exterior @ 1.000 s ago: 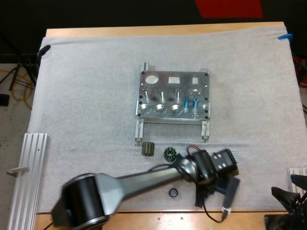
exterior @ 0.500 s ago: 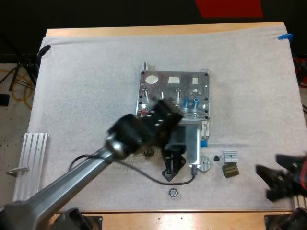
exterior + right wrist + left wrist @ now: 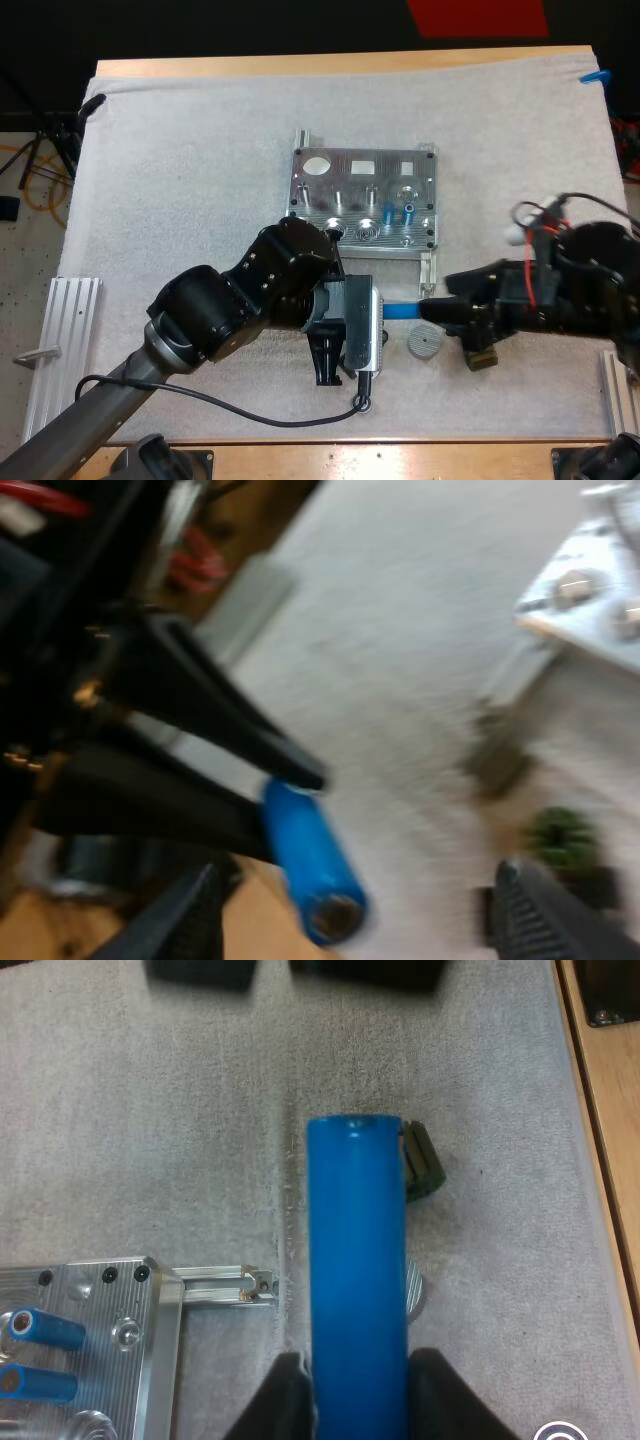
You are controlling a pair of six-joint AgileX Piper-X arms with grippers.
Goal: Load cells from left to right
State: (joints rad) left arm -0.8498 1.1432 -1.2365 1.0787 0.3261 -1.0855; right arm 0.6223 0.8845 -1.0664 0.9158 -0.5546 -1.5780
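Note:
The metal fixture (image 3: pixel 360 165) lies mid-mat, with two bright blue cylinders (image 3: pixel 398 212) standing in its right side. My left gripper (image 3: pixel 383 311) hangs in front of it, shut on another blue cylinder (image 3: pixel 402 310) that points right. In the left wrist view the fingers (image 3: pixel 288 1390) press this cylinder (image 3: pixel 356 1260) from both sides, with the fixture's corner (image 3: pixel 95 1290) beside it. My right gripper (image 3: pixel 440 306) is at the cylinder's free end, open. In the right wrist view its fingers (image 3: pixel 185 925) stand apart near the cylinder (image 3: pixel 310 860).
A grey ridged disc (image 3: pixel 425 342) and a dark olive part (image 3: pixel 481 358) lie under the right gripper. A small ring (image 3: pixel 360 402) sits near the mat's front edge. Aluminium rails lie at the front left (image 3: pixel 60 340) and front right (image 3: pixel 615 372).
My left gripper has left the front right of the mat and now holds the cylinder just below the fixture. The right arm has come in from the right edge to the cylinder's tip.

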